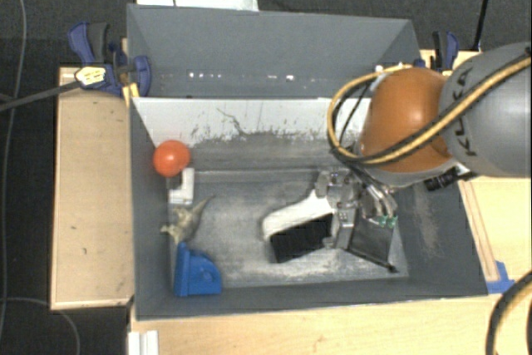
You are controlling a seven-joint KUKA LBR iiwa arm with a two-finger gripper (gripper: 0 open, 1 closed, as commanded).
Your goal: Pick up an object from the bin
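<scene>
1. Camera view: the gripper (344,222) hangs low in the right half of the bin (249,46), under the arm's orange wrist cover (399,120). I cannot tell whether it is open or closed, and nothing can be seen gripped in it.
2. The nearest thing is a white-and-black object (298,230), a white handle-like piece over a black block. It lies on the bin floor just to the view's left of the gripper. Its right end meets the gripper in the view, but I cannot tell whether they truly touch.
3. The relation that matters is that the object stretches away from the gripper toward the view's left and slightly down. Its long axis slants from lower left to upper right, so the upper-right end points at the gripper. The rounded white end points toward the bin's left wall.
4. As a judgement, a grasp would close best across the short width of that slanted axis, near the end by the gripper. Only a small shift left seems called for.
5. Just right of and below the gripper sits a dark flat plate (371,244). I cannot tell whether it is part of the robot or a loose thing.
6. Well apart, along the left wall, lie an orange ball (172,158), a small white block (181,187) beneath it, a pale crumpled scrap (184,222) and a blue block (195,272).
</scene>
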